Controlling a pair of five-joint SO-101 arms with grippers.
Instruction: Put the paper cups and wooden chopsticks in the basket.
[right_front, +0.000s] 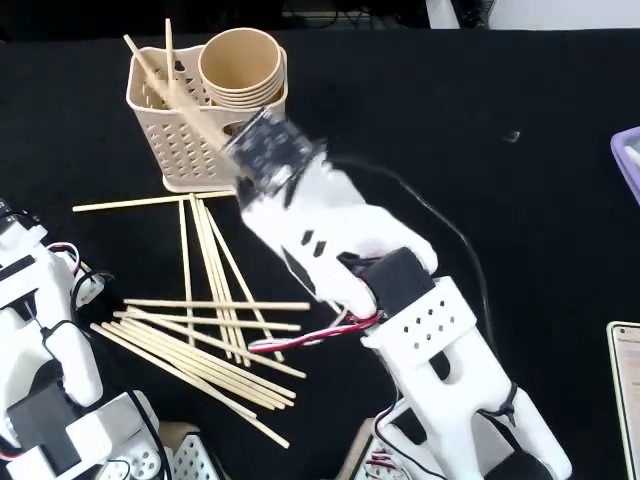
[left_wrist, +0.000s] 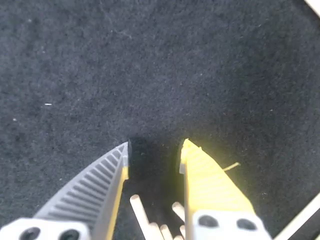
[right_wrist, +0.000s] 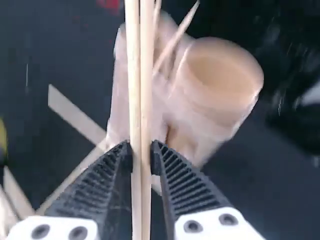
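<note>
Judging from the high view, the job is partly done: the stacked paper cups (right_front: 240, 65) sit inside the basket (right_front: 185, 150) at the upper left of the frame, and a few chopsticks (right_front: 168, 55) already stand in it. Many loose chopsticks (right_front: 215, 330) are still scattered on the black cloth (right_front: 450, 120) at lower left, below the basket.

The right gripper (right_wrist: 141, 147) is clamped on a pair of chopsticks (right_wrist: 140, 75), just beside the basket's rim. The left gripper (left_wrist: 152, 150) sits over bare cloth with its jaws narrowly parted and nothing between the tips. A few pale stick ends show low between them.
</note>
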